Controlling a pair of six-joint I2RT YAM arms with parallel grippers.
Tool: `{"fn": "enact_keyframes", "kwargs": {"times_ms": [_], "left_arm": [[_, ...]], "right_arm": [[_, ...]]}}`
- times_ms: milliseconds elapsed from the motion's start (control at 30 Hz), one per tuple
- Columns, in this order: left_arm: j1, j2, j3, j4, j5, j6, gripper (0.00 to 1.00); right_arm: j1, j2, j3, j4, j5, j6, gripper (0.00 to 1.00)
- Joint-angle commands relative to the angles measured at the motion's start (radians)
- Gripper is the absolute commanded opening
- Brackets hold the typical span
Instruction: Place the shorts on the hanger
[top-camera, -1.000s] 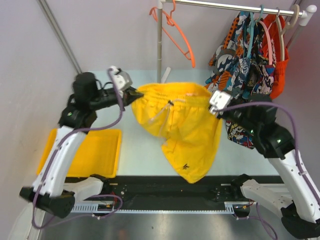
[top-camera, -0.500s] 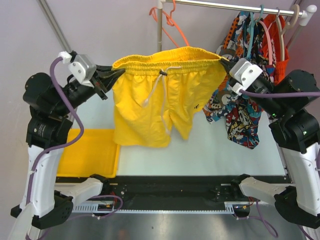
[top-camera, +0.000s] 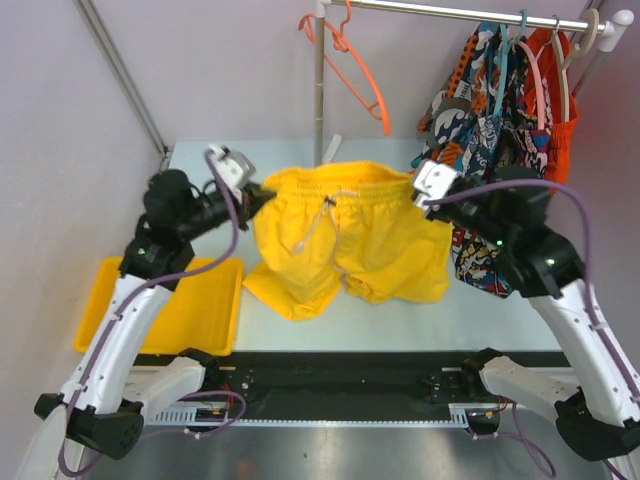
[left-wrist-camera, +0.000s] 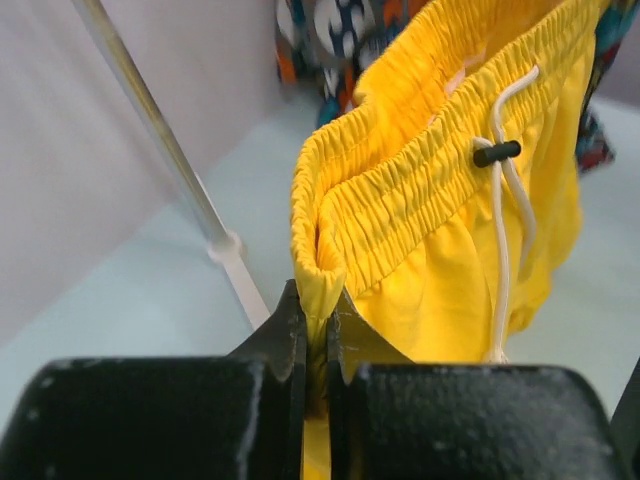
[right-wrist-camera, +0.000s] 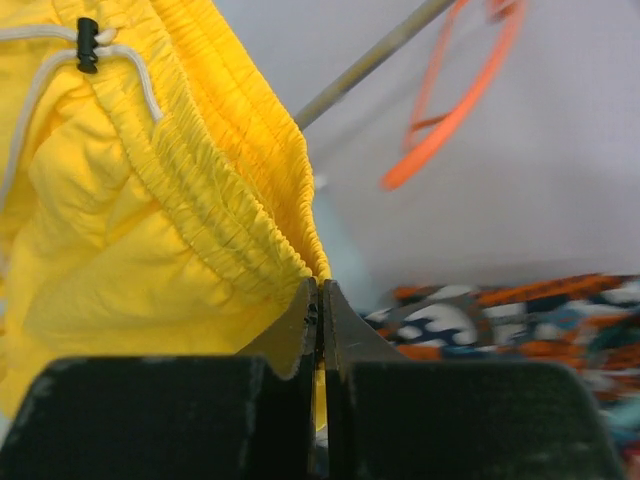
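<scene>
The yellow shorts (top-camera: 345, 240) hang stretched between my two grippers, waistband up, with the legs hanging loose above the table. My left gripper (top-camera: 262, 192) is shut on the left end of the elastic waistband (left-wrist-camera: 318, 275). My right gripper (top-camera: 420, 195) is shut on the right end of the waistband (right-wrist-camera: 300, 262). The pale drawstring (left-wrist-camera: 505, 230) hangs down the front. The orange hanger (top-camera: 352, 70) hangs by its hook on the rail at the back, above and behind the shorts, and shows in the right wrist view (right-wrist-camera: 455, 105).
A yellow tray (top-camera: 185, 310) lies at the left of the pale table (top-camera: 400, 325). Cartoon-print shorts (top-camera: 485, 140) and an orange-red garment (top-camera: 560, 110) hang on the rail (top-camera: 480, 14) at the back right. A vertical rack pole (top-camera: 320, 90) stands behind the shorts.
Both arms have come down from a raised hold. The shorts, which hung free and spread high up, now hang lower with their legs loose above the table.
</scene>
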Motion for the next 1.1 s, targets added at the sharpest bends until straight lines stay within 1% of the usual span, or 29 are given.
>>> {"fn": "enact_keyframes", "kwargs": {"times_ms": [0, 33, 67, 100, 133, 200, 233, 267, 333, 433, 467, 533, 567, 633, 667, 733, 767, 833, 867, 900, 933, 967, 1000, 1067], "left_arm": [[-0.015, -0.064, -0.264, 0.035, 0.040, 0.164, 0.01], [-0.018, -0.072, -0.364, 0.026, 0.056, 0.237, 0.02], [-0.041, -0.078, -0.414, 0.022, 0.058, 0.273, 0.07], [-0.057, -0.091, -0.462, 0.025, 0.046, 0.300, 0.09], [-0.070, -0.097, -0.553, 0.034, 0.031, 0.352, 0.09], [-0.098, -0.098, -0.632, 0.054, 0.006, 0.380, 0.12], [-0.106, -0.086, -0.684, 0.051, -0.006, 0.421, 0.13], [-0.133, -0.076, -0.701, 0.049, -0.025, 0.437, 0.13], [-0.150, -0.042, -0.735, 0.030, -0.057, 0.486, 0.16], [-0.153, -0.016, -0.749, 0.000, -0.074, 0.535, 0.21], [-0.153, -0.016, -0.747, -0.016, -0.068, 0.554, 0.27], [-0.152, -0.028, -0.741, -0.056, -0.028, 0.603, 0.38], [-0.153, -0.048, -0.738, -0.107, -0.013, 0.621, 0.46], [-0.153, -0.068, -0.726, -0.164, 0.010, 0.653, 0.55], [-0.152, -0.089, -0.717, -0.209, 0.008, 0.652, 0.65], [-0.153, -0.111, -0.676, -0.256, -0.008, 0.635, 0.72], [-0.150, -0.141, -0.657, -0.268, -0.015, 0.615, 0.74], [-0.141, -0.170, -0.591, -0.311, -0.017, 0.554, 0.79], [-0.127, -0.186, -0.567, -0.320, -0.011, 0.531, 0.83], [-0.121, -0.210, -0.516, -0.323, -0.008, 0.502, 0.86], [-0.105, -0.220, -0.490, -0.323, -0.002, 0.444, 0.92], [-0.098, -0.227, -0.464, -0.319, 0.009, 0.416, 0.97], [-0.094, -0.235, -0.416, -0.296, 0.008, 0.355, 1.00], [-0.091, -0.236, -0.370, -0.274, 0.008, 0.296, 1.00]], "right_arm": [[-0.008, 0.014, -0.223, -0.025, -0.072, 0.047, 0.00], [-0.006, 0.007, -0.272, -0.019, -0.096, 0.048, 0.00], [0.002, -0.012, -0.319, 0.002, -0.127, 0.042, 0.00], [0.011, -0.019, -0.423, 0.018, -0.129, 0.036, 0.00], [0.022, -0.024, -0.467, 0.033, -0.127, 0.027, 0.00], [0.052, -0.029, -0.545, 0.049, -0.132, 0.012, 0.00], [0.061, -0.030, -0.611, 0.056, -0.132, 0.010, 0.00], [0.083, -0.035, -0.640, 0.058, -0.135, 0.006, 0.00], [0.109, -0.041, -0.715, 0.056, -0.121, -0.011, 0.00], [0.153, -0.041, -0.763, 0.046, -0.106, -0.016, 0.00], [0.160, -0.039, -0.763, 0.035, -0.100, -0.008, 0.07], [0.175, -0.042, -0.762, 0.008, -0.089, 0.002, 0.11], [0.180, -0.052, -0.760, -0.009, -0.086, 0.001, 0.11], [0.196, -0.093, -0.759, -0.067, -0.080, 0.001, 0.22], [0.201, -0.110, -0.747, -0.088, -0.069, 0.010, 0.40], [0.204, -0.171, -0.717, -0.127, -0.034, 0.035, 0.55], [0.204, -0.188, -0.672, -0.137, -0.017, 0.053, 0.65], [0.203, -0.228, -0.618, -0.149, 0.037, 0.108, 0.73], [0.201, -0.236, -0.581, -0.151, 0.052, 0.131, 0.79], [0.201, -0.239, -0.512, -0.146, 0.066, 0.156, 0.82], [0.201, -0.233, -0.471, -0.140, 0.087, 0.217, 0.84], [0.200, -0.224, -0.434, -0.131, 0.098, 0.242, 0.87], [0.200, -0.214, -0.365, -0.099, 0.124, 0.289, 0.89], [0.190, -0.172, -0.308, -0.047, 0.159, 0.331, 0.90]]}}
